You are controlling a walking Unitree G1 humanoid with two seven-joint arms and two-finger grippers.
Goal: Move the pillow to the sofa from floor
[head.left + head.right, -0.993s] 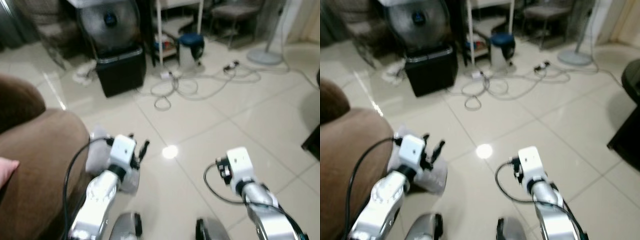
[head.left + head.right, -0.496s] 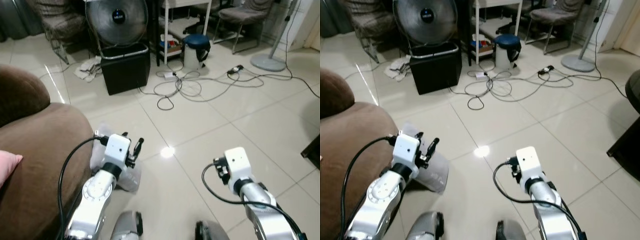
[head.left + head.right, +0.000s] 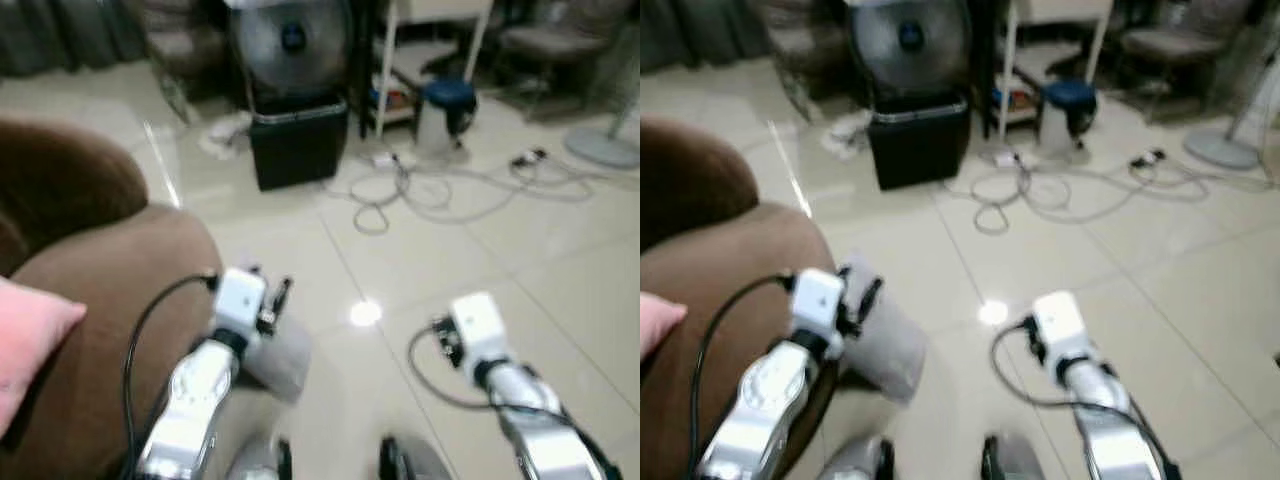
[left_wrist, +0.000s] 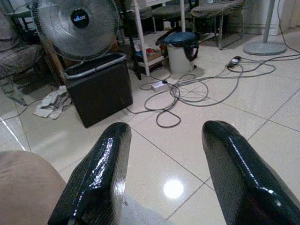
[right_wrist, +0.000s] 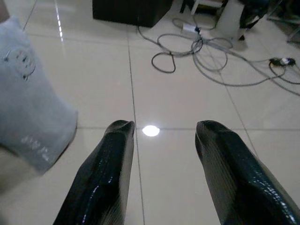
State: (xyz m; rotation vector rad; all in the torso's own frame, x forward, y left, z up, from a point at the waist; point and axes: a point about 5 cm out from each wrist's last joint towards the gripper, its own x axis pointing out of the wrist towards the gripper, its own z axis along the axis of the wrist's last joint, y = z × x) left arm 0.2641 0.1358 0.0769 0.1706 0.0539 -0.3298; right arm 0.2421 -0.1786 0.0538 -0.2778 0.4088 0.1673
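Observation:
A pale grey pillow [image 3: 283, 357] lies on the tiled floor against the front of the brown sofa [image 3: 110, 290]. The same grey pillow [image 5: 29, 119] shows beside the right fingers in the right wrist view. My left gripper [image 4: 164, 133] hovers open just above the pillow's upper end, holding nothing. My right gripper [image 5: 161, 129] is open over bare tiles, to the right of the pillow. A pink pillow [image 3: 28, 345] rests on the sofa at the far left.
Across the floor ahead stand a black box [image 3: 298, 150] with a fan [image 3: 290, 40] behind it, a white rack [image 3: 430, 60], a blue-lidded bin [image 3: 446, 108] and loose cables [image 3: 420, 190]. A fan base [image 3: 600, 145] is at the far right.
The camera has swung left and the picture is blurred; more of the sofa and pink pillow show. Both arms hold much the same pose.

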